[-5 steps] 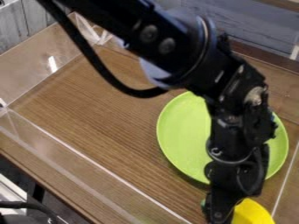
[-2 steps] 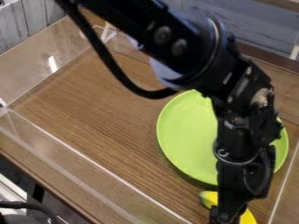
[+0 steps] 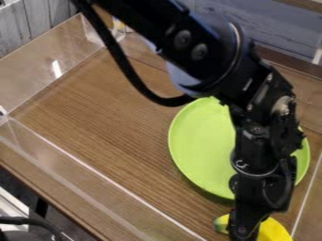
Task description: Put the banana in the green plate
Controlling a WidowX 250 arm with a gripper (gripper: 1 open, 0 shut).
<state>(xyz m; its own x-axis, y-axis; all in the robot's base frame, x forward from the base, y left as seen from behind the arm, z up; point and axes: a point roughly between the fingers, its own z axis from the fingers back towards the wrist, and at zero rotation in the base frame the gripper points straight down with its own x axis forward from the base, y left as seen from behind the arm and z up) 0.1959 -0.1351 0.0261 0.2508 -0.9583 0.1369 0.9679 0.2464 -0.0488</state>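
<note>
Landmark: green plate (image 3: pixel 201 141).

Nearest the camera, at the bottom edge of the view and just off the plate's near rim: banana (image 3: pixel 249 228). Only yellow patches show, either side of the gripper (image 3: pixel 244 229); it lies on the bench (image 3: pixel 101 122), outside the plate, partly cut off by the frame edge.

Gripper points straight down onto the banana, its tip hidden in the yellow. Jaws not separable at this resolution; cannot tell whether they are clenched on the banana or released around it.

Above that, the black arm (image 3: pixel 258 132) rises over the plate's right half, covering part of it. The plate lies flat on the wood-grain bench, its left half bare.

Beyond the plate's far rim, on the arm itself: a pale blue band.

Left of the plate and further back: clear plastic wall (image 3: pixel 38 56) bordering the bench.
</note>
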